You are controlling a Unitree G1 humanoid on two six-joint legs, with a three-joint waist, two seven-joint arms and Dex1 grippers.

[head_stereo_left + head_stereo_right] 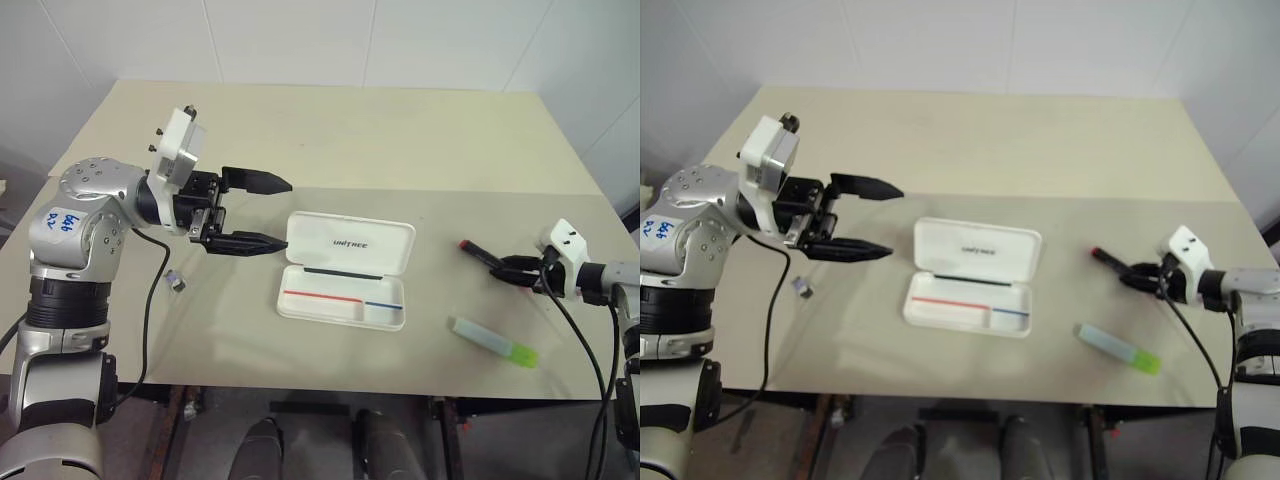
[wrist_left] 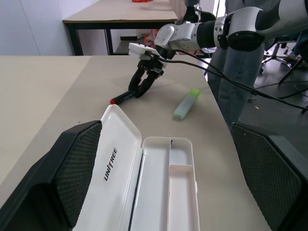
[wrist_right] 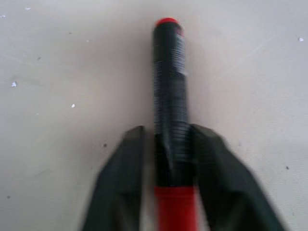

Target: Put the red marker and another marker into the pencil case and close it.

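Observation:
The white pencil case (image 1: 350, 243) lies open mid-table, lid flat toward the far side and its tray holding nothing. To its right the red marker (image 1: 468, 246) lies on the table, and my right gripper (image 1: 497, 266) is shut on its near end. In the right wrist view the black fingers (image 3: 120, 163) clamp the marker (image 3: 169, 72) on both sides. The other marker, a pale green highlighter (image 1: 494, 341), lies near the front edge, right of the case. Left of the case, above the table, my left gripper (image 1: 288, 213) hovers open, pointing at the case.
A small metal clip (image 1: 175, 281) lies on the table below the left gripper. The table's front edge (image 1: 330, 388) runs close in front of the highlighter. In the left wrist view a person in jeans (image 2: 236, 72) stands beyond the table's right end.

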